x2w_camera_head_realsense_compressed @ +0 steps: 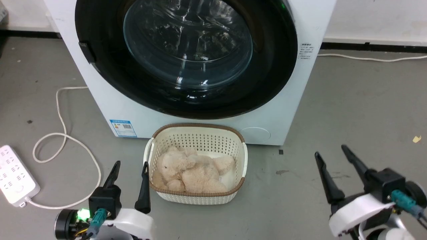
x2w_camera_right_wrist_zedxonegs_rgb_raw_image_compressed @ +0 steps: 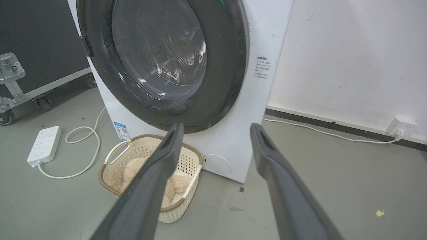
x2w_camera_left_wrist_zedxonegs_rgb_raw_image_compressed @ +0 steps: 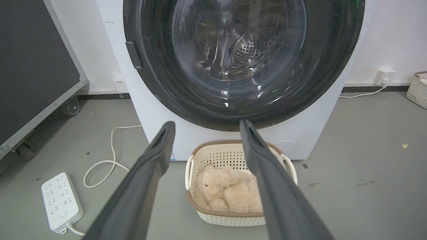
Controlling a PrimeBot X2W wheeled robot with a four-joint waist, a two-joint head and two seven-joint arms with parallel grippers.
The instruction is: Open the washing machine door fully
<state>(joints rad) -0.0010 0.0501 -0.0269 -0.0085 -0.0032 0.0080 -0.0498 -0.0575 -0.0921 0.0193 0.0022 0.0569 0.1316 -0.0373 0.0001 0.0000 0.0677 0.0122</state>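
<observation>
Head view: the door is seen at top ctr, shut flat against the washer front. Its handle is set at the door's left edge. A basket w/ a plush toy in it is placed on the floor just below the door, close to the washer base. The L gripper is seen at lower left, jaws parted, nothing held, just left of the basket. The R gripper is seen at lower right, jaws likewise spread and empty, well apart from the door. A power strip and cable are laid at far left.

L wrist view: the fingers are spread wide. The door's btm rim is framed btwn their tips, w/ the basket below. The drum is seen thru the glass. A black case on wheels is parked at left.

R wrist view: the door is seen at upper left, at an angle, flat on the washer. The fingers are held apart, empty. A wall socket is seen at lower right.
</observation>
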